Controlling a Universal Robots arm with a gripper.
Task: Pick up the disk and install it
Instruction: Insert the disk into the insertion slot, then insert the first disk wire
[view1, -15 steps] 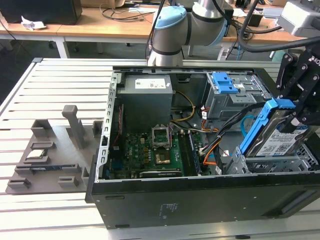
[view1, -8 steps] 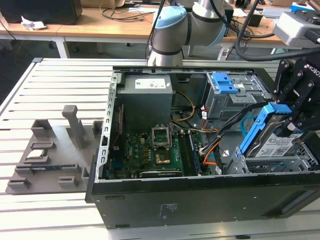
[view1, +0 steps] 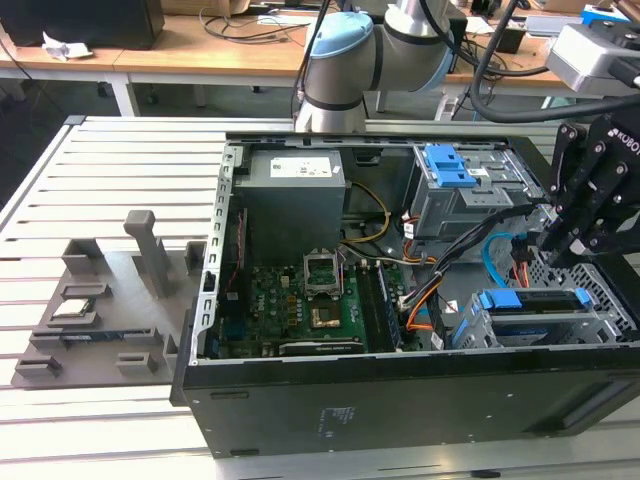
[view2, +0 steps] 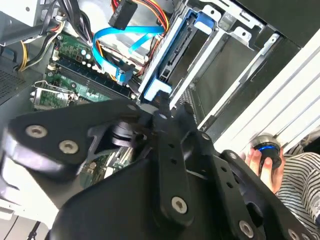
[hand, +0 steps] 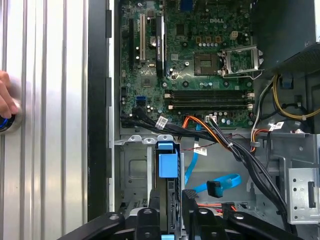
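Cable: blue flat data cable (view1: 487, 265) loops near the disk.
Disk: silver metal drive in blue plastic carrier (view1: 530, 300), inside grey metal cage (view1: 610, 318).
Gripper: black gripper (view1: 558, 248) just above; its grip you cannot tell.
Risk: your skewed push could jam the carrier or pinch the cable.

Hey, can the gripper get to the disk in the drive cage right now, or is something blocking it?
Probably yes. In the first wrist view the gripper hangs right at the disk, which stands on edge in the drive cage. The blue cable lies beside it, not across it.
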